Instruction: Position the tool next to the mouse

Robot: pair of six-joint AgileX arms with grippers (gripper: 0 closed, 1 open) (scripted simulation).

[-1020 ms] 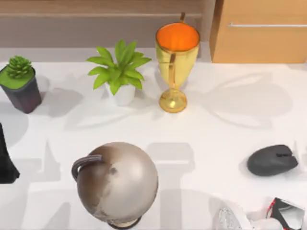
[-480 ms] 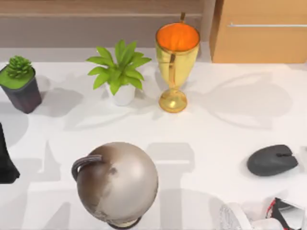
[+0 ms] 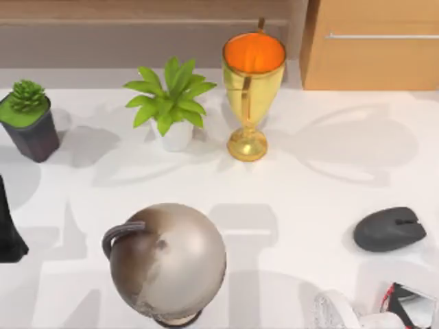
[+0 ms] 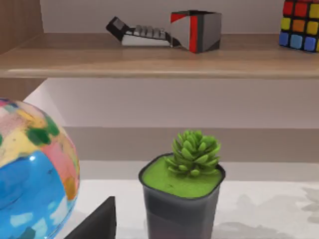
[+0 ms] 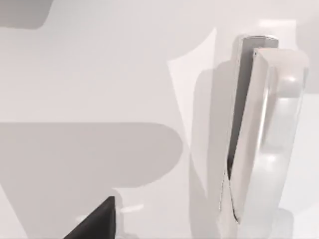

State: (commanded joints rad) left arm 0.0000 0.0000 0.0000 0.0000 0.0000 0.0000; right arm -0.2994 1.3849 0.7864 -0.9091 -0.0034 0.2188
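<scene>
1. The bench (image 3: pixel 309 185) is white and carries every item below. The left claw (image 3: pixel 8 236) is parked at its left edge. I cannot tell whether it is released or clenched.
2. The globe (image 3: pixel 168 260) is the largest item. It stands on the near part of the bench, to the right of the left claw and well apart from it.
3. The gold cup (image 3: pixel 252 89), orange inside, stands upright far back, well beyond both claws.
4. The leafy plant (image 3: pixel 171 103) in a white pot stands just left of the cup. The succulent (image 3: pixel 27 116) in a dark pot stands straight beyond the left claw; the left wrist view faces it.
5. A shelf (image 4: pixel 159 55) behind the bench holds a colour cube (image 4: pixel 300 25) and a black, white and red object (image 4: pixel 164 32).
6. The tool (image 5: pixel 264 134), a long white piece with a grey inner face, lies on the bench just ahead of the right claw (image 5: pixel 94 221). I cannot tell whether this claw is released, clenched or grasping the tool.
7. The mouse (image 3: pixel 389 229) sits flat near the right edge, near the tool but not touching it, and far from the left claw.
</scene>
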